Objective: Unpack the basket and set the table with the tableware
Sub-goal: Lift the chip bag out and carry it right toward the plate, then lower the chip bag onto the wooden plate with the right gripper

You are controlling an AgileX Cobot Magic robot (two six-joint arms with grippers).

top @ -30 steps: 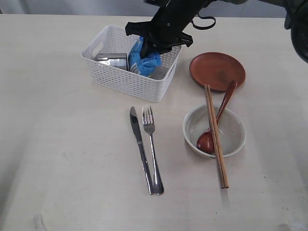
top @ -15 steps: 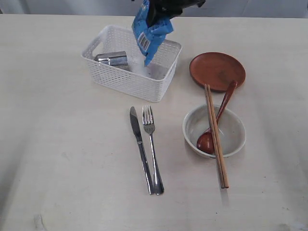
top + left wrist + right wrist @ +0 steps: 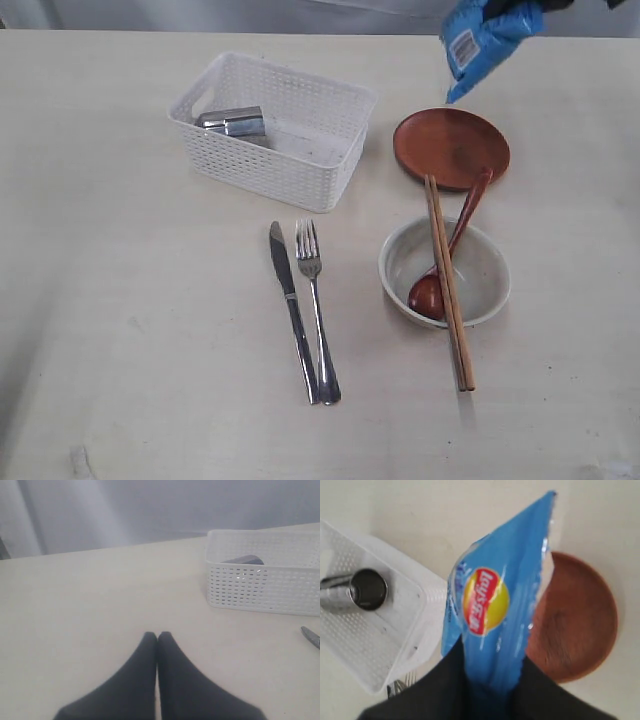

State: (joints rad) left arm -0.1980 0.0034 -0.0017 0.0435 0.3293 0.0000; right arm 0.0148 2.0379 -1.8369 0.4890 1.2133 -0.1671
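On a pale cream bench (image 3: pixel 120 350) before a plain grey backdrop, most of a place setting laid out. Right fingers (image 3: pixel 451 677) pinched on one end of a blue snack packet (image 3: pixel 480 45), held high with the free end dangling. Left fingers (image 3: pixel 150 652) pressed together on nothing, high over bare bench, with the white basket (image 3: pixel 270 165) ahead of them and off to one side. Probably carrying the packet clear of the setting, it being no tableware. To do this well: keep the pinch firm on the crimped end against slipping and swinging of thin foil. Travel away from the basket and on past the brown plate (image 3: pixel 452 148), seen directly beneath the right fingers. Lower to contact with bare bench before letting go, rather than dropping from height. Beyond the plate from the right fingers: a cream bowl (image 3: pixel 480 290) with a reddish spoon (image 3: pixel 430 295) head-down inside and two chopsticks (image 3: pixel 448 290) laid across the rim, both reaching to the plate's edge. Risk of knocking those sticks off with a swinging packet, so pick a spot well apart from them. Farther from the right fingers, a knife (image 3: pixel 290 300) and fork (image 3: pixel 315 300) side by side, just beside the basket. Inside the basket, only a steel cup (image 3: pixel 233 122) lying on its side at the end farthest from the right fingers. Likely the last piece to unpack.
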